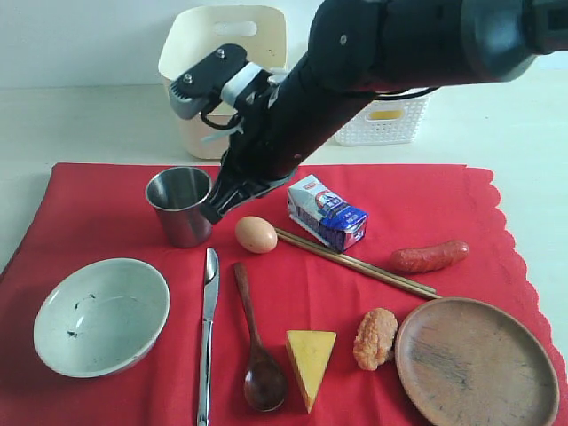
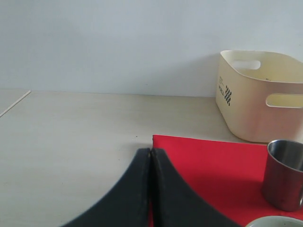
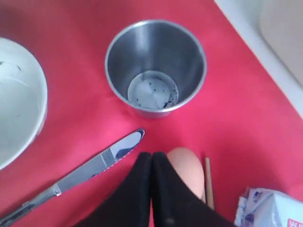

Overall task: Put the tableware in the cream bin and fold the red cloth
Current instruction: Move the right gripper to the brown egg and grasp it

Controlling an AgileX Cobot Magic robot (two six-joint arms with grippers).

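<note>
The red cloth [image 1: 106, 213] covers only the front part of the table. On it stand the steel cup [image 1: 182, 204], the speckled bowl [image 1: 102, 315], the knife [image 1: 209, 328], the wooden spoon [image 1: 257, 346], the chopsticks [image 1: 355, 262] and the wooden plate [image 1: 475, 359]. The cream bin [image 1: 226, 53] stands behind the cloth. My right gripper [image 1: 213, 211] is shut and empty just beside the cup [image 3: 155, 66], its tips [image 3: 151, 155] over the cloth between the knife [image 3: 90, 170] and the egg [image 3: 187, 165]. My left gripper [image 2: 150, 151] is shut and empty in the air, short of the cloth's [image 2: 213, 165] corner.
An egg [image 1: 256, 234], a milk carton [image 1: 327, 213], a sausage [image 1: 429, 256], a cheese wedge [image 1: 311, 359] and a nugget [image 1: 375, 337] also lie on the cloth. A white lattice basket [image 1: 382, 120] stands beside the bin. The right arm crosses above the cloth's back.
</note>
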